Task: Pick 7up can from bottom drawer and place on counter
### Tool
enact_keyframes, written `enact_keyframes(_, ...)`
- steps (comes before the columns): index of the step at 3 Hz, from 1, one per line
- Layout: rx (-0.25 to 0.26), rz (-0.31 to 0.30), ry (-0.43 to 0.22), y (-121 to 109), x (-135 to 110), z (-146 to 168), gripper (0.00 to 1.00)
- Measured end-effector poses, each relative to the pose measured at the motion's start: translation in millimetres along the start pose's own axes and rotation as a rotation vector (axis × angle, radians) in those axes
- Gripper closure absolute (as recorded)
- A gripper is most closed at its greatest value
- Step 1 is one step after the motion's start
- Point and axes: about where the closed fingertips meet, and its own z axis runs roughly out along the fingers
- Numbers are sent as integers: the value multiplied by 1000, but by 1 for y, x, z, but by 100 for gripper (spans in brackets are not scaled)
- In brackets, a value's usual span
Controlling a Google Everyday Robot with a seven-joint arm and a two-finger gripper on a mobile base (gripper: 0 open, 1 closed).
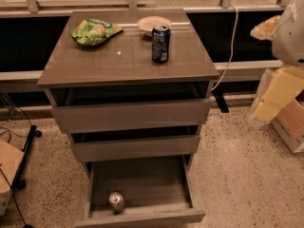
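Note:
The 7up can (116, 202), small and silvery, lies in the open bottom drawer (142, 216), near its front left corner. The counter (118, 61) is the glossy grey-brown top of the cabinet. The two drawers above the bottom one are pulled out a little. My gripper (279, 93) shows as pale yellow and white parts at the right edge. It is far right of the cabinet, higher than the counter, and holds nothing that I can see.
On the counter stand a tall dark blue can (160, 42), a green snack bag (94, 31) and a pale bowl (153, 23). A white cable (232, 42) hangs right of the cabinet. A cardboard box (290, 127) sits on the floor at right, and black cables (19, 175) at left.

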Motion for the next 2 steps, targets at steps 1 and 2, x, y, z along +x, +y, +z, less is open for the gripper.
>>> enact_keyframes(1,-29,23,-92,-2,-3,29,0)
enact_keyframes(2,-25,21,-96,-1,-6,26,0)
